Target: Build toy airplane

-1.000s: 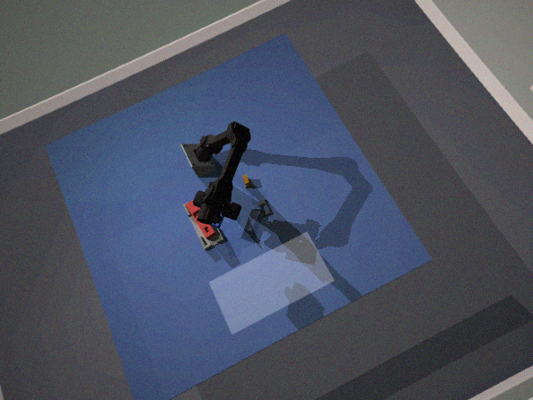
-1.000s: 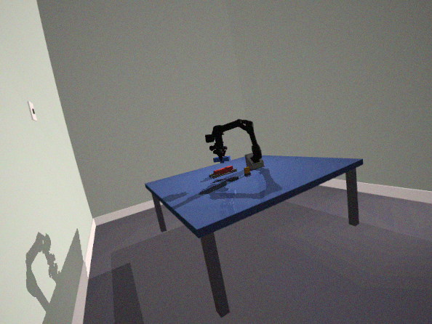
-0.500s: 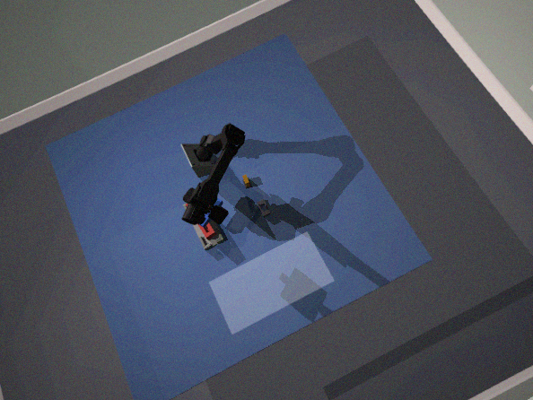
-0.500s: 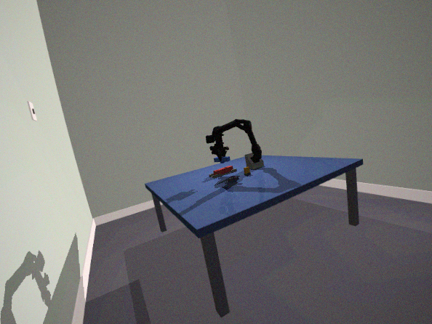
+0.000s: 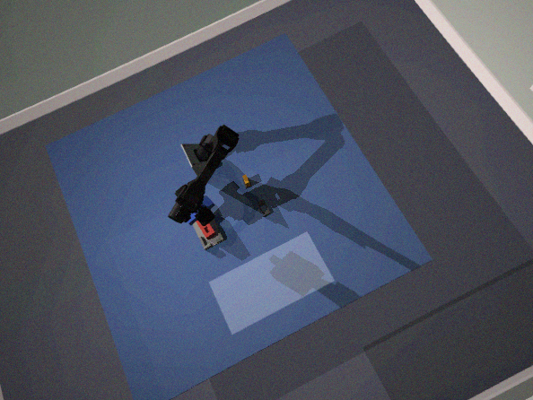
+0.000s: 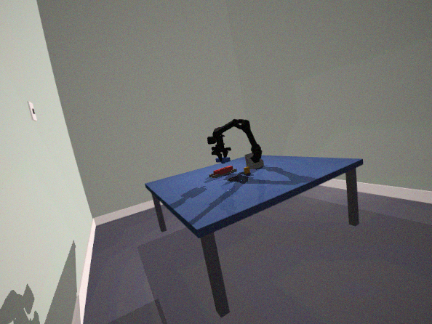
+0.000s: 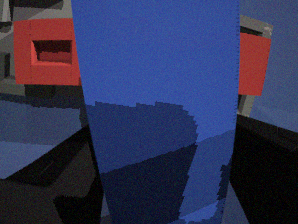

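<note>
Above red fuselage (image 5: 207, 230) (image 6: 223, 169) (image 7: 47, 51) in its cradle (image 5: 214, 243) (image 6: 212, 176) (image 7: 256, 24), end effector (image 5: 197, 215) (image 6: 222, 160) (image 7: 157, 124) half-open, clamped on blue wing (image 5: 193, 219) (image 6: 228, 159) (image 7: 160, 60); yaw error or early release could jam the hidden tab; orange fin (image 5: 246, 181) (image 6: 247, 170) stands apart on desk (image 5: 148, 287) (image 6: 276, 203).

My top view looks steeply down from high over the blue table (image 5: 148, 291) (image 6: 291, 178); my exterior view faces it from farther off; my wrist view peers closely past the blue wing (image 7: 160, 60). Top and exterior share the tabletop.
</note>
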`<action>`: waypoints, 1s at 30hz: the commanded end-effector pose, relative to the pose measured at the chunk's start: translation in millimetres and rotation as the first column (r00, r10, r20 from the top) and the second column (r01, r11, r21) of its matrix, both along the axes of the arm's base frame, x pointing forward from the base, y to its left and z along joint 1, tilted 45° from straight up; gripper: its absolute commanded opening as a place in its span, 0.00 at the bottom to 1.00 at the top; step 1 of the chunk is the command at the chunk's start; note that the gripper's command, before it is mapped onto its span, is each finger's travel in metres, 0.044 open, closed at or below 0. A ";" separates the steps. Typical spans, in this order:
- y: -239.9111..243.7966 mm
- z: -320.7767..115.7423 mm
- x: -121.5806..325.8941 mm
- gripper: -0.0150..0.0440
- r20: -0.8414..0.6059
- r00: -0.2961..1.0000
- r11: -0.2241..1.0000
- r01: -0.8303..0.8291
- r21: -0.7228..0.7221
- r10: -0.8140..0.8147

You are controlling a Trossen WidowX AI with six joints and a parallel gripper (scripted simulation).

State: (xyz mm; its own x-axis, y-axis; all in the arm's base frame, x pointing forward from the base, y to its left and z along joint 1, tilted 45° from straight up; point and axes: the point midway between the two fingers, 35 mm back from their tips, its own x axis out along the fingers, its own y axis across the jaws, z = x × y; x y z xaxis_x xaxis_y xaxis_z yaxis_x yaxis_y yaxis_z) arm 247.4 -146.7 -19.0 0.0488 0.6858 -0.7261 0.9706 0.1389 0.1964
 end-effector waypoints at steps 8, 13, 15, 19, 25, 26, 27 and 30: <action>-6.3 -21.1 -21.0 0.30 -0.109 0.988 0.994 0.108 0.014 -0.106; -6.4 -21.0 -21.0 0.52 -0.109 0.988 0.994 0.108 0.014 -0.106; -6.3 -21.1 -21.1 0.58 -0.109 0.988 0.994 0.108 0.014 -0.106; -6.3 -21.1 -21.1 0.58 -0.109 0.988 0.994 0.108 0.014 -0.106; -6.3 -21.1 -21.1 0.58 -0.109 0.988 0.994 0.108 0.014 -0.106; -6.3 -21.1 -21.1 0.58 -0.109 0.988 0.994 0.108 0.014 -0.106; -6.3 -21.1 -21.1 0.58 -0.109 0.988 0.994 0.108 0.014 -0.106; -6.3 -21.1 -21.1 0.58 -0.109 0.988 0.994 0.108 0.014 -0.106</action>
State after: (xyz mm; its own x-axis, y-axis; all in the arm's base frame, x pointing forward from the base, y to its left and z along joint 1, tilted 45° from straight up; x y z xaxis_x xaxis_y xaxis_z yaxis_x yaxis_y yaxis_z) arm 227.0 -152.7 -39.4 0.0478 0.6970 -0.7155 0.9947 0.0322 0.0978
